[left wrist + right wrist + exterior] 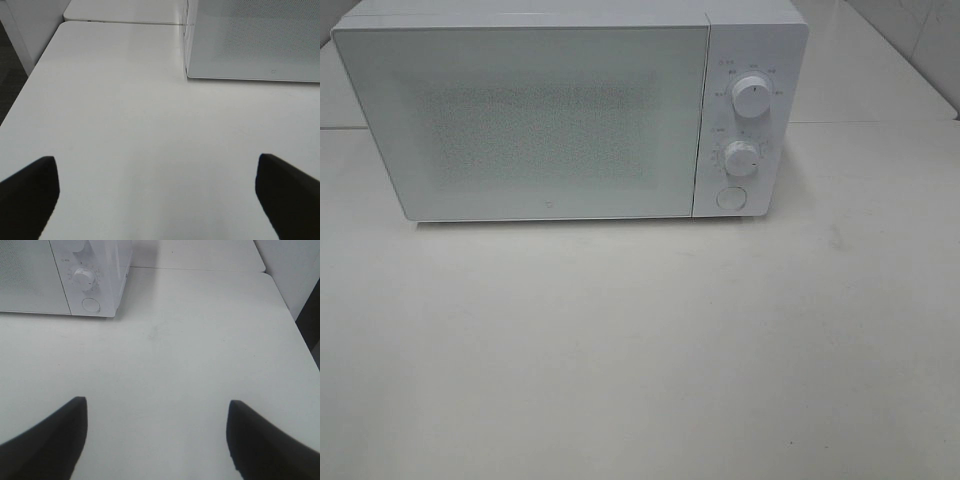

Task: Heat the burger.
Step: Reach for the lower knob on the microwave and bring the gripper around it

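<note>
The burger is out of view in every frame. A white microwave stands at the back of the white table with its door shut; its two dials and round button sit on the right panel. Neither arm shows in the exterior high view. In the left wrist view my left gripper is open over bare table, with the microwave's lower left corner ahead of it. My right gripper is open too, empty, with the microwave's control panel ahead.
The table's left edge drops to a dark floor. Its right edge lies near a white wall. A seam joins a second tabletop behind.
</note>
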